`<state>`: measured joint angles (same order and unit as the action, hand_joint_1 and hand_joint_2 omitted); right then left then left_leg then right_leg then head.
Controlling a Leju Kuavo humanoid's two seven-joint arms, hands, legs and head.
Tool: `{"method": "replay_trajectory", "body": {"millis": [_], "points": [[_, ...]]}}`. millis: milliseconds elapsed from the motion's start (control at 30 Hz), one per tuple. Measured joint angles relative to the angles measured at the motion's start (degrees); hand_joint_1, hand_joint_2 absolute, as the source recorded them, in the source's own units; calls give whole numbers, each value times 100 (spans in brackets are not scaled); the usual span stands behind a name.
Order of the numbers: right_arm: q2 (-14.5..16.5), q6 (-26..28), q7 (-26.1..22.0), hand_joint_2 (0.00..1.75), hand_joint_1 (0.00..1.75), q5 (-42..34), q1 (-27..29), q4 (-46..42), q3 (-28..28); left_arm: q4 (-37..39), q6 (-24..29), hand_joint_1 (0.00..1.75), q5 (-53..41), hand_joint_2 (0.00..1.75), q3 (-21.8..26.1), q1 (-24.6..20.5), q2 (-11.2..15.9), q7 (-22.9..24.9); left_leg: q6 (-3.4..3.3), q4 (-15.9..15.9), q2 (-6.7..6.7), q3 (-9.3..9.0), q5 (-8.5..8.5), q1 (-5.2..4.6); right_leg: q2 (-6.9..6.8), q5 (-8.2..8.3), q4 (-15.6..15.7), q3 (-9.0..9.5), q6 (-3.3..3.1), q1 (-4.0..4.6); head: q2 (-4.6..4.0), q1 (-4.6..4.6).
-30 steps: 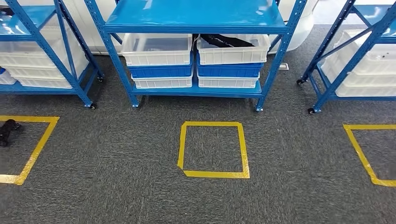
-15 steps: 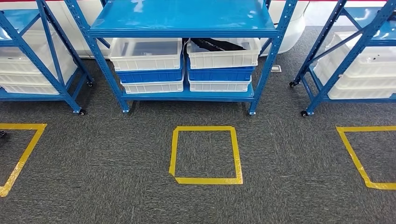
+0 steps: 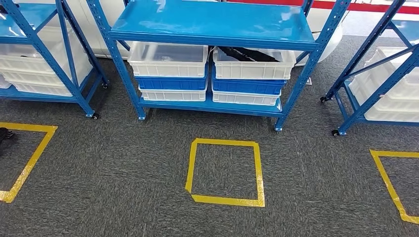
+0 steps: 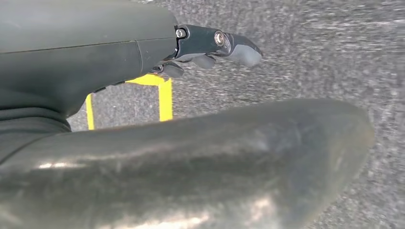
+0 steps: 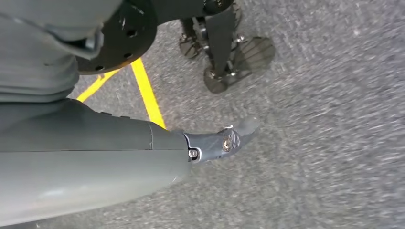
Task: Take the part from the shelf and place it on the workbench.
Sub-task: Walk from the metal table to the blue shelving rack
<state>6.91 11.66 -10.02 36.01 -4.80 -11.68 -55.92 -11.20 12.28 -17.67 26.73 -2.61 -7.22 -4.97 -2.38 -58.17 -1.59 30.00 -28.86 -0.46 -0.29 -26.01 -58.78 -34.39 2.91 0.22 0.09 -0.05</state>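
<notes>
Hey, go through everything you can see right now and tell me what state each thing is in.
Middle shelf unit: upright, top shelf bare.
Left top bin: open, contents unclear.
Right top bin: open, dark part lying inside.
Yellow tape square: nothing inside.
Left hand: holds nothing.
Right hand: holds nothing.

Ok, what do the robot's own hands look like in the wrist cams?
The left hand has smooth grey covers, a thick glossy grey thumb and a dark finger with silver screws. The right hand has the same grey shell and a dark screwed finger.

No readable text, labels, brands or numbers on anything in view.
</notes>
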Motion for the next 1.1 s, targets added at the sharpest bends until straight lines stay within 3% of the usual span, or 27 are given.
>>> {"method": "replay_trajectory", "body": {"millis": [67, 167, 200, 267, 300, 333, 367, 433, 467, 533, 567, 633, 700, 800, 833, 867, 900, 933, 967, 1033, 1100], "points": [[-5, 1, 1, 0, 0, 2, -12, -1, -5, 1, 1, 0, -3, 0, 1, -11, -7, 4, 74, -6, 4, -43, -8, -7, -3, -4, 118, 19, -181, 30, 0, -4], [-3, 3, 4, 0, 0, 2, 1, -1, -10, 1, 9, 0, -11, 0, 3, -3, -5, 10, 175, -178, 46, -35, -112, -2, 3, 43, 207, 225, -325, -57, 0, -28], [-4, 3, 4, 0, 0, 2, 0, -1, -12, 1, 10, 0, -14, 0, 4, -6, -4, 10, 206, -409, 70, 81, -229, 14, 4, 32, 223, 299, -351, -84, 0, -53], [-10, 4, 5, 0, 0, 4, -5, -2, -15, 1, 9, 0, -19, 0, 6, -16, -5, 9, 268, -1109, 106, 510, -516, 68, 6, -27, 227, 374, -375, -88, 0, -92], [-10, 4, 5, 0, 0, 5, -4, -2, -17, 1, 9, 0, -19, 0, 8, -15, -5, 9, 297, -1398, 115, 730, -604, 95, 7, -65, 227, 413, -371, -90, 0, -91], [-9, 4, 5, 0, 0, 6, 2, -2, -19, 1, 9, 0, -19, 0, 10, -8, -5, 9, 324, -1517, 123, 874, -590, 116, 12, -107, 226, 465, -357, -95, 0, -93], [-9, 3, 5, 0, 0, 7, 10, -2, -20, 1, 9, 0, -19, 0, 13, 1, -5, 9, 345, -1427, 130, 914, -451, 134, 17, -155, 226, 532, -337, -103, 0, -96], [-4, 2, 6, 0, 0, 9, 20, -2, -23, 2, 9, 0, -19, 0, 19, 14, -4, 8, 353, -763, 148, 749, 85, 160, 24, -260, 229, 668, -284, -125, 0, -98], [-2, 2, 6, 0, 0, 11, 18, -2, -25, 4, 9, 0, -19, 0, 22, 17, -4, 8, 350, -436, 160, 650, 247, 157, 26, -311, 226, 729, -248, -126, 0, -100], [0, 2, 6, 0, 0, 13, -3, -2, -27, 9, 9, 0, -19, 0, 27, 9, -3, 8, 297, -98, 175, 547, 365, 129, 23, -383, 226, 770, -163, -112, 0, -114], [-1, 2, 6, 0, 0, 13, -12, -2, -28, 11, 9, 0, -19, 0, 28, 7, -3, 9, 257, -94, 178, 539, 310, 110, 23, -395, 228, 805, -121, -101, 0, -119], [-2, 2, 7, 0, 0, 14, -16, -2, -30, 10, 9, 0, -19, 0, 30, 9, -4, 11, 156, -47, 163, 447, 354, 106, 21, -411, 195, 844, -54, -97, 0, -119], [-2, 2, 6, 0, 0, 15, -22, -2, -30, 10, 9, 0, -19, 0, 31, 12, -5, 12, 87, 12, 147, 339, 352, 117, 23, -480, -197, 632, -42, -98, 0, -103], [4, 3, 6, 0, 0, 17, -30, -2, -30, 10, 9, 0, -21, 0, 32, -13, -5, 12, 15, 37, 119, 278, 284, 100, 25, -836, -1324, -156, -94, -98, 0, -75], [6, 4, 6, 0, 0, 19, -21, -2, -30, 10, 9, 0, -22, 0, 32, -17, -5, 12, 3, 37, 102, 245, 250, 89, 25, -904, -1496, -345, -87, -99, 0, -72], [7, 4, 7, 0, 0, 19, -10, -2, -30, 10, 9, 0, -23, 0, 33, -13, -5, 13, 0, 37, 84, 198, 214, 79, 25, -858, -1452, -422, -53, -99, 0, -71], [7, 4, 7, 0, 0, 20, 0, -2, -30, 10, 9, 0, -24, 0, 33, -9, -6, 14, 3, 37, 69, 138, 173, 70, 25, -681, -1188, -393, 1, -95, 0, -70], [5, 4, 7, 0, 0, 20, 6, -2, -31, 10, 9, 0, -25, 0, 33, -5, -7, 15, 10, 40, 58, 78, 129, 64, 24, -421, -783, -292, 52, -87, 0, -68], [2, 4, 7, 0, 0, 20, 6, -2, -31, 12, 9, 0, -25, 0, 33, -3, -9, 16, 23, 37, 52, 21, 86, 55, 23, -177, -389, -184, 61, -72, 0, -71], [-4, 4, 7, 0, 0, 20, -7, -2, -32, 14, 9, 0, -26, 0, 34, -12, -13, 14, 74, 53, 43, -31, 13, 36, 17, 59, 84, -39, -38, -30, 0, -72], [-4, 4, 7, 0, 0, 19, -16, -2, -32, 15, 9, 0, -27, 0, 35, -20, -13, 12, 141, 39, 42, -64, 4, 20, 19, 74, 165, 10, -175, -23, 0, -76]]}}
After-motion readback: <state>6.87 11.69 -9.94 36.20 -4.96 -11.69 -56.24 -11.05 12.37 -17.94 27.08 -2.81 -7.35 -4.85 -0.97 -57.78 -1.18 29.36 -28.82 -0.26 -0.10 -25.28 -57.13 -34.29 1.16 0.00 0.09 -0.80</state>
